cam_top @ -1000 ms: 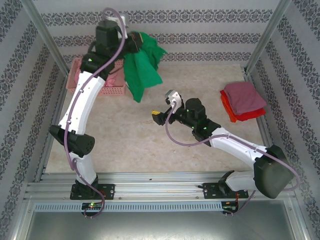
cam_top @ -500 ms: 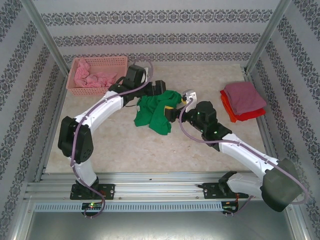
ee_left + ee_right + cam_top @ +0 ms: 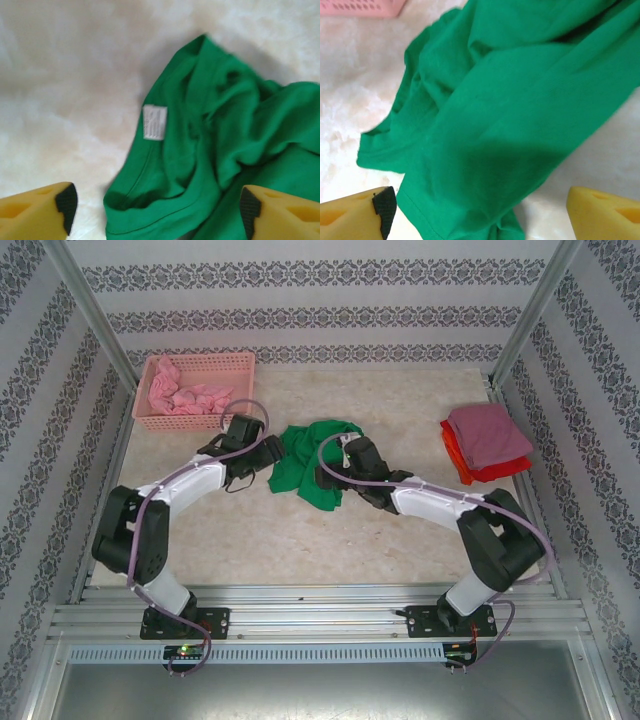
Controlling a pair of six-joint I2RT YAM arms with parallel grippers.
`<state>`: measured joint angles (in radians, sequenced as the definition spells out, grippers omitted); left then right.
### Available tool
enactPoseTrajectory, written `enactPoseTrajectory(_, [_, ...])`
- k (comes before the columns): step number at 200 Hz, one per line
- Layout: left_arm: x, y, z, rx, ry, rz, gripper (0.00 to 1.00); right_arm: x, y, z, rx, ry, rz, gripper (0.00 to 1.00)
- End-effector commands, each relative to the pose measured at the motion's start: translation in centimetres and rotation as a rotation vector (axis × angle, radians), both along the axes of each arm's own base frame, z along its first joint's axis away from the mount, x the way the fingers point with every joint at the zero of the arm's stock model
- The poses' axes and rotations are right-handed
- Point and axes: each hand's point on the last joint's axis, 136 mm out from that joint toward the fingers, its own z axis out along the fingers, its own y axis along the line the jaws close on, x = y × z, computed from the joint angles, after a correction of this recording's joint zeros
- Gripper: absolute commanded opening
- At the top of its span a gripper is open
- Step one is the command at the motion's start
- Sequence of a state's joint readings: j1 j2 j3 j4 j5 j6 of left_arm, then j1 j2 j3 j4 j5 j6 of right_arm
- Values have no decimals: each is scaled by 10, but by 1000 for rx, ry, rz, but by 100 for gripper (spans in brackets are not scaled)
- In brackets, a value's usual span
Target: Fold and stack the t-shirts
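Pale stone-look table [image 3: 250,530] sits inside a box with flowery striped walls [image 3: 300,300].

From above, the tips of both end effectors are hard to see, because the dark wrist parts sit over them. The wrist cameras show them better. The left end effector [image 3: 155,204] has its yellow fingers [image 3: 37,210] wide apart and holds nothing. The bottom edge of the picture cuts both fingers off. The right end effector [image 3: 477,205] is wide open too, with nothing in it.

Both hang low over the green t-shirt [image 3: 315,465], one at each side. The shirt lies crumpled in the middle of the table. A hemmed edge and a small white tag [image 3: 155,122] face up near the left end effector. That picture is blurry, so the tag cannot be read.

Farther back on the right is a folded pile. A mauve t-shirt [image 3: 488,435] lies on top, with a red t-shirt [image 3: 505,470] under it and an orange t-shirt [image 3: 452,455] peeking out. The two lower ones are mostly hidden.

At the far left stands a pink basket [image 3: 200,358] with crumpled light pink t-shirts [image 3: 185,398] inside. I think there is more than one, but they are too bunched up to count.

One second ago the left arm held the green t-shirt high by the basket. Now the shirt is down on the table and the left end effector has let go.
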<state>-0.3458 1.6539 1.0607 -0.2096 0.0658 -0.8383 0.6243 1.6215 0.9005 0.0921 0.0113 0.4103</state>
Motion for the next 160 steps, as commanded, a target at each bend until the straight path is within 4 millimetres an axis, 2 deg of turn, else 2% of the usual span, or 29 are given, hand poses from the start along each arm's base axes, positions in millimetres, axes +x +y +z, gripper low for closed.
enactPoseTrajectory(1, [5, -17, -15, -158, 25, 72, 78, 3, 10, -8, 15, 43, -27, 84])
enactPoseTrajectory(44, [-6, -34, -39, -159, 114, 91, 70, 0, 10, -26, -3, 84, -25, 71])
enactPoseTrajectory(71, [-11, -44, -51, -197, 155, 92, 69, -2, 5, -30, -11, 93, -34, 70])
enactPoseTrajectory(101, [-13, -48, -55, -205, 173, 100, 61, 0, 4, -28, -4, 90, -40, 69])
enactPoseTrajectory(113, [-12, -46, -54, -201, 173, 105, 53, 1, 3, -28, -3, 91, -42, 69])
enactPoseTrajectory(129, [-12, -46, -52, -193, 167, 103, 33, 0, 2, -26, -3, 87, -41, 68])
enactPoseTrajectory(138, [-10, -45, -51, -190, 157, 101, 17, -2, 0, -26, -7, 90, -42, 67])
enactPoseTrajectory(152, [-10, -44, -49, -185, 146, 99, 1, -8, -2, -28, -11, 95, -41, 66])
enactPoseTrajectory(160, [-10, -44, -48, -182, 139, 99, 0, -11, -4, -29, -12, 98, -42, 66])
